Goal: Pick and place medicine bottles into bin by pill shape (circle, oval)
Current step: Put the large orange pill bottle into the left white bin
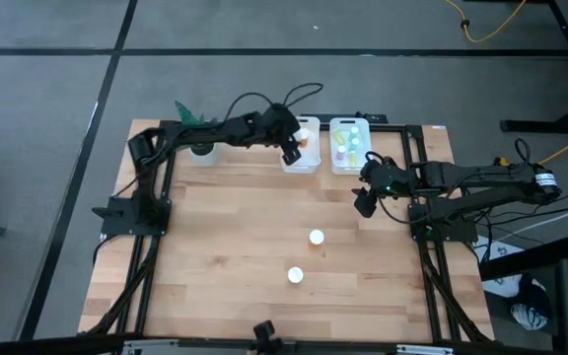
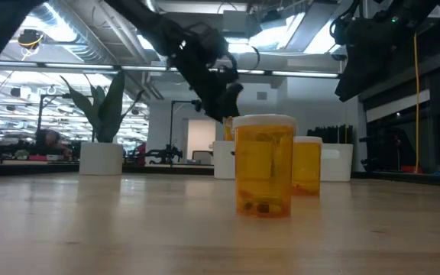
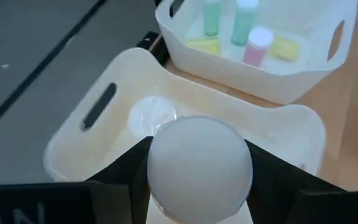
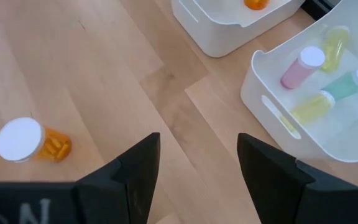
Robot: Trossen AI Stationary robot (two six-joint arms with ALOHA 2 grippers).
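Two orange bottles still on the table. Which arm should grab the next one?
Probably the right. The right gripper is open and empty, nearest the orange bottle. The left gripper is over the left bin, shut on a white-capped bottle it hasn't released.

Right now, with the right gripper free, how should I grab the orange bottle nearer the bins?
Grip the orange bottle across its round body just under the white cap, coming straight down. It stands upright, and the other bottle is apart from it, so the fingers fit either side. The open right gripper hovers nearby; the left gripper holds a bottle over the bin.
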